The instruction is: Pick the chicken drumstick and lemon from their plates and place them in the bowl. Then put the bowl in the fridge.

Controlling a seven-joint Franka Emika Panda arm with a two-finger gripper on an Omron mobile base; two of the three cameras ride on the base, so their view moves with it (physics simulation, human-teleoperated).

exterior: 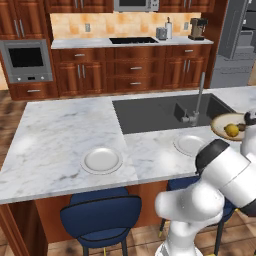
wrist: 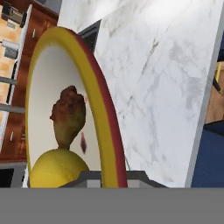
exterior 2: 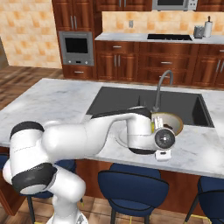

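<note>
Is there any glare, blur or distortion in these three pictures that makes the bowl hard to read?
Left base view: even light, soft render; the bowl is cut by the right edge, the lemon clear. Right base view: the arm hides part of the bowl; pale sheen on the marble counter. Hand view: rolled sideways, very close, so the rim looks stretched; the chicken drumstick is sharp.

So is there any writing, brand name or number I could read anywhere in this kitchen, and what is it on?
None: no text can be read in any view.
Wall oven: no legible panel or badge.
Microwave: nothing readable.
Coffee machine: too small to tell.
Bowl, lemon, chicken drumstick, plates: no writing.
</note>
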